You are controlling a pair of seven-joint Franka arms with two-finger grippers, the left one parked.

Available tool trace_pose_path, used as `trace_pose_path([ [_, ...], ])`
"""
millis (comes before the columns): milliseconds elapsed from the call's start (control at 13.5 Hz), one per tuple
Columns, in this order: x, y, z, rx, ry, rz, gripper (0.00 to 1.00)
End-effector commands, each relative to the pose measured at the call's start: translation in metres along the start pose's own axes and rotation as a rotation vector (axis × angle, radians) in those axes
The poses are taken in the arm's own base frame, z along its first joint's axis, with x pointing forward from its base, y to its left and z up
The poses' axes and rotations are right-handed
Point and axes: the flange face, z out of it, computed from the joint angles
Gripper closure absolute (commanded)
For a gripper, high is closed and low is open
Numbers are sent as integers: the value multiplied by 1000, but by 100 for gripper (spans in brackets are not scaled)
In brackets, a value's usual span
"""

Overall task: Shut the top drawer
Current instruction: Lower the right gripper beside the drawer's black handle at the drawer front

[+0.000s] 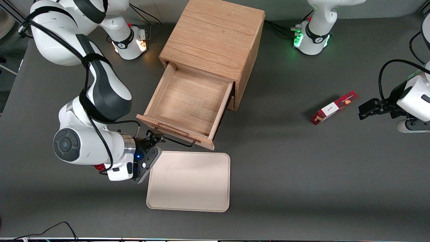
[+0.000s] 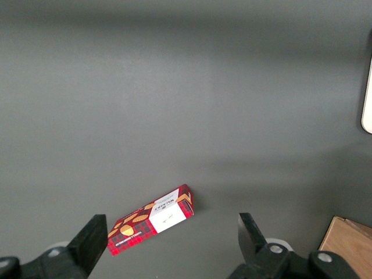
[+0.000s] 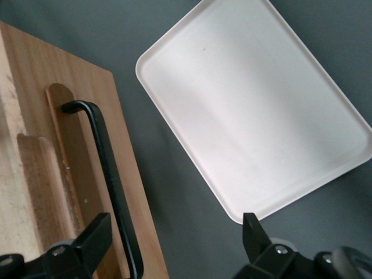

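Top drawer: the upper, light oak drawer point(image 1: 188, 104) of the two-drawer wooden cabinet point(image 1: 215, 37) is seen pulled well out toward the front camera, its inside bare wood.
Handle: a black wire handle point(image 3: 110, 174) is mounted on the drawer front, with a raised wooden strip point(image 3: 43, 180) just above it.
Gripper: the working arm's black two-finger gripper point(image 3: 174, 232) is found at the drawer front, at the handle's end toward the working arm's side; its fingers point(image 3: 96, 232) are spread wide, one lying close beside the handle bar, the other out over the bench. Contact with the handle cannot be told.
Tray: a pale beige rounded rectangular tray point(image 1: 189, 181) lies flat on the bench, nearer the front camera than the drawer front, just beside the gripper.
Box: a small red and white carton point(image 1: 333, 108) lies on its side toward the parked arm's end.
Bench: a dark grey matte bench point(image 1: 302, 174) carries everything.
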Motion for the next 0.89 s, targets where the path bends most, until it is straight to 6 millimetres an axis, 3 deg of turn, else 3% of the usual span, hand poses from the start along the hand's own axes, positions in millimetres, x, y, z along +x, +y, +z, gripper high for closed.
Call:
trace_pose_path([
  [0,2,-10,2,30,-1,17,0],
  [812,-2,-18,31,64,-61,17,0],
])
